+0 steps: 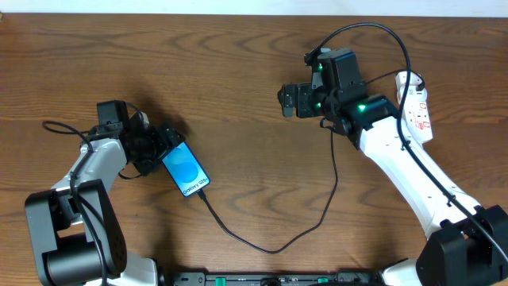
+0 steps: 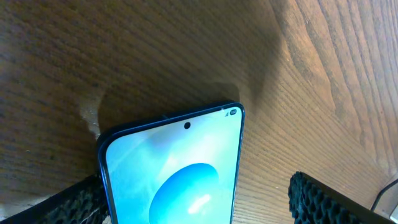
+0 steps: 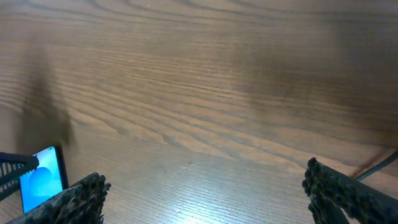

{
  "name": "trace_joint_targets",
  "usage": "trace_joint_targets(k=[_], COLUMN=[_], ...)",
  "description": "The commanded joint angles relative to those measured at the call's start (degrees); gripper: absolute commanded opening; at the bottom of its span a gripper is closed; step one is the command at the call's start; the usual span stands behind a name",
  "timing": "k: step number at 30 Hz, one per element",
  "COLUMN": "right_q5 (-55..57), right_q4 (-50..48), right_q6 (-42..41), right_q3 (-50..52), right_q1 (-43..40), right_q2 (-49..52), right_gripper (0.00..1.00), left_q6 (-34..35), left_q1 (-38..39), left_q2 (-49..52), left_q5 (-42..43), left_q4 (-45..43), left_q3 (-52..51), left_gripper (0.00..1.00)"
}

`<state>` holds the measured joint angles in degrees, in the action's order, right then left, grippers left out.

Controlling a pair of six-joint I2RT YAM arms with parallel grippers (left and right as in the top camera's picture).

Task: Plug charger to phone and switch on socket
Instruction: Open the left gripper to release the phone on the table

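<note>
Overhead: the phone [image 1: 185,171] lies left of centre on the table [image 1: 238,63], with the charger [image 1: 270,248] meeting its lower end. The socket [image 1: 418,107] lies far right.
Left wrist: the left gripper [image 2: 199,196] has its jaws apart, straddling the phone's top.
Right wrist: the right gripper [image 3: 205,196] is spread wide above the table, holding nothing.

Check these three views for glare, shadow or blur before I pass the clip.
Overhead: even light, sharp, only faint shadows on the table. Left wrist: the phone screen is partly washed out by glare, and a broad shadow crosses the wood at upper right. Right wrist: pale sheen on the wood at bottom centre, shadow at upper right.
</note>
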<state>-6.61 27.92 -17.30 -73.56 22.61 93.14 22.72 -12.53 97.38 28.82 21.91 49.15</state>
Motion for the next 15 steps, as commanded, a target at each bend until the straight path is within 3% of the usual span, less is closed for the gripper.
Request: trace_joint_targets(k=[1, 15], right_q5=[0.26, 0.28], right_q4=[0.15, 0.17], right_q6=[0.63, 0.66], right_q3=[-0.68, -0.68], right_q1=[-0.02, -0.02], right_q2=[-1.33, -1.33], right_gripper=[0.99, 0.99], left_q6=[0.61, 1.38], left_q1=[-0.50, -0.50], left_q2=[5.60, 5.60], left_q5=[-11.21, -11.82], left_q4=[3.39, 3.87], left_q3=[-5.01, -5.01], left_gripper=[0.92, 0.92])
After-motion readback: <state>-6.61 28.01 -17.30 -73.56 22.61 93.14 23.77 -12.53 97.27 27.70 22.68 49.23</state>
